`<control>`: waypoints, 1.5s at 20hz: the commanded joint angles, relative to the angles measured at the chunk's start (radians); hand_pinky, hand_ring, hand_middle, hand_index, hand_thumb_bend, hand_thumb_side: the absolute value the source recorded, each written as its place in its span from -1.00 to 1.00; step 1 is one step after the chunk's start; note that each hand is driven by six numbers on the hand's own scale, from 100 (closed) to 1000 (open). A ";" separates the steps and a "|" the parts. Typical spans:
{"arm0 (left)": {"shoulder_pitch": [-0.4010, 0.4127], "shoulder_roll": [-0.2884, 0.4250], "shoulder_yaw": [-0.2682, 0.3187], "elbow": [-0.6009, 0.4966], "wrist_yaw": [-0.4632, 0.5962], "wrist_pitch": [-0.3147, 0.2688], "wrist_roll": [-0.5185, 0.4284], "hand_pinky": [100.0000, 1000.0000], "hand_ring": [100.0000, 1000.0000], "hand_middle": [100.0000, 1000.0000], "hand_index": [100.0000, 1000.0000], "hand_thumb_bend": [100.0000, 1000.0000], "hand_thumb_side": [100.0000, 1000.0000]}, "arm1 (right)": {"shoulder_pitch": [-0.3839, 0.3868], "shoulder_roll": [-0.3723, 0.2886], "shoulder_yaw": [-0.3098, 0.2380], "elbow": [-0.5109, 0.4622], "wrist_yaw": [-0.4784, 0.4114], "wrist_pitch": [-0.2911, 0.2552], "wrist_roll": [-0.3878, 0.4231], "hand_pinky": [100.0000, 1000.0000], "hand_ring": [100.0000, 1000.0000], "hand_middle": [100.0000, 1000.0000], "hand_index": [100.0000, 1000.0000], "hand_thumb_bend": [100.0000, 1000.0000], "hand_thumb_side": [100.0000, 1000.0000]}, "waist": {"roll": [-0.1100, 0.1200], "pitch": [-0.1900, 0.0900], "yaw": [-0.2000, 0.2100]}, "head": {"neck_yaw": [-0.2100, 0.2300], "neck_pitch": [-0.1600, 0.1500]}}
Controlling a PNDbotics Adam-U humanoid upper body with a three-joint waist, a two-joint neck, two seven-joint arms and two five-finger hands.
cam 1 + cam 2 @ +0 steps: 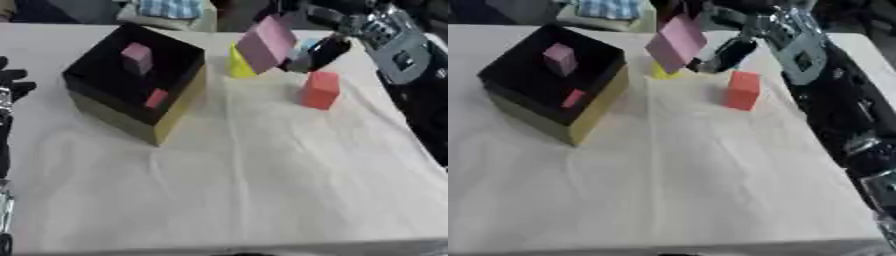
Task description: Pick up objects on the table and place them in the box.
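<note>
Left eye view: pink block being pinched by right hand; yellow block well below is clear of it.

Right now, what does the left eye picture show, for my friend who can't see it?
The right robot hand holds a pink block tilted above the table. A red block stands nearby, and the black box holds two blocks.

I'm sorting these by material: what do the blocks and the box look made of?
The red block and the pink block in the right hand look like matte foam or painted wood: flat colour, no shine. The box looks like cardboard, its outside mustard, its inside dark; I can't be sure.
</note>
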State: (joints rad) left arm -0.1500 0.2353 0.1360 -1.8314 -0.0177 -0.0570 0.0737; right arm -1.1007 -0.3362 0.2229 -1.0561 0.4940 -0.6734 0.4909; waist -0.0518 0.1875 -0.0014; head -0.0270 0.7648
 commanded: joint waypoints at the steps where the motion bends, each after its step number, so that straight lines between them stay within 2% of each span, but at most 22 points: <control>1: -0.013 0.009 -0.004 -0.014 0.004 -0.003 -0.007 0.66 0.33 0.30 0.73 -1.00 0.31 | -0.038 0.017 -0.032 0.017 0.045 -0.071 0.053 0.45 0.37 -0.15 0.21 -1.00 -1.00 | 0.004 -0.012 0.000 | -0.005 0.005; 4: -0.013 0.009 -0.004 -0.013 0.005 -0.003 -0.008 0.66 0.33 0.30 0.73 -1.00 0.31 | -0.041 0.022 -0.034 0.028 0.066 -0.079 0.034 0.45 0.37 -0.15 0.21 -1.00 -1.00 | 0.004 -0.012 0.001 | -0.005 0.005; 5: -0.014 0.009 -0.005 -0.013 0.005 -0.003 -0.008 0.66 0.33 0.30 0.72 -1.00 0.31 | -0.041 0.023 -0.034 0.030 0.070 -0.081 0.030 0.46 0.40 -0.09 0.28 -1.00 -1.00 | 0.004 -0.012 0.001 | -0.007 0.005; 6: -0.018 0.008 -0.013 -0.013 0.007 -0.005 -0.014 0.66 0.33 0.30 0.72 -1.00 0.31 | -0.052 0.034 -0.044 0.042 0.079 -0.075 0.035 0.46 0.40 -0.08 0.29 -1.00 -1.00 | 0.010 -0.009 0.012 | -0.029 -0.002; 10: -0.035 0.002 -0.048 -0.009 0.020 -0.009 -0.045 0.66 0.33 0.30 0.72 -1.00 0.31 | -0.113 0.129 -0.138 0.139 0.140 -0.018 0.088 0.47 0.43 0.04 0.40 -1.00 -1.00 | 0.008 -0.007 0.104 | -0.115 -0.017; 12: -0.040 0.000 -0.057 -0.007 0.025 -0.011 -0.056 0.66 0.33 0.30 0.72 -1.00 0.31 | -0.129 0.186 -0.168 0.196 0.175 0.018 0.090 0.47 0.44 0.08 0.44 -1.00 -1.00 | 0.008 -0.009 0.128 | -0.141 -0.021; 16: -0.044 -0.004 -0.063 -0.007 0.031 -0.012 -0.065 0.66 0.33 0.30 0.72 -1.00 0.31 | -0.139 0.253 -0.158 0.244 0.243 0.086 0.046 0.49 0.47 0.24 0.61 -1.00 -1.00 | 0.009 -0.007 0.144 | -0.166 -0.027; 19: -0.047 -0.006 -0.064 -0.008 0.033 -0.012 -0.067 0.66 0.33 0.30 0.72 -1.00 0.31 | -0.127 0.287 -0.138 0.240 0.300 0.119 0.033 0.51 0.55 0.52 0.83 -1.00 -0.82 | 0.009 -0.006 0.147 | -0.177 -0.031; 22: -0.048 -0.007 -0.065 -0.008 0.034 -0.012 -0.068 0.66 0.33 0.30 0.72 -1.00 0.31 | -0.112 0.308 -0.132 0.232 0.358 0.115 0.018 0.57 0.65 0.80 1.00 -0.54 -0.40 | 0.010 -0.005 0.148 | -0.185 -0.033; 23: -0.048 -0.008 -0.064 -0.008 0.034 -0.012 -0.068 0.66 0.33 0.30 0.72 -1.00 0.31 | -0.108 0.310 -0.129 0.229 0.377 0.113 0.011 0.57 0.66 0.83 1.00 -0.49 -0.34 | 0.010 -0.005 0.148 | -0.186 -0.033; 24: -0.048 -0.008 -0.064 -0.008 0.033 -0.012 -0.068 0.66 0.33 0.30 0.72 -1.00 0.31 | -0.105 0.311 -0.127 0.224 0.395 0.112 0.003 0.58 0.68 0.89 1.00 -0.30 -0.24 | 0.010 -0.005 0.147 | -0.186 -0.033; 25: -0.048 -0.008 -0.064 -0.009 0.033 -0.012 -0.068 0.66 0.33 0.30 0.72 -1.00 0.31 | -0.102 0.310 -0.124 0.220 0.414 0.113 -0.006 0.58 0.69 0.92 1.00 -0.22 -0.18 | 0.009 -0.005 0.147 | -0.186 -0.034; 27: -0.049 -0.008 -0.064 -0.009 0.033 -0.012 -0.068 0.66 0.33 0.30 0.72 -1.00 0.31 | -0.098 0.307 -0.120 0.216 0.452 0.121 -0.025 0.58 0.70 0.93 1.00 -0.16 -0.14 | 0.010 -0.005 0.146 | -0.185 -0.033; 30: -0.048 -0.008 -0.061 -0.009 0.033 -0.012 -0.066 0.66 0.33 0.30 0.72 -1.00 0.31 | -0.093 0.301 -0.126 0.218 0.508 0.128 -0.059 0.58 0.69 0.92 1.00 -0.18 -0.11 | 0.010 -0.005 0.142 | -0.188 -0.033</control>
State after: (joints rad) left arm -0.1863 0.2181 0.0721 -1.8299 0.0125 -0.0680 0.0075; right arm -1.1772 -0.0220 0.0991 -0.8155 0.9785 -0.5474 0.4473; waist -0.0514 0.1876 0.1413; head -0.2123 0.7422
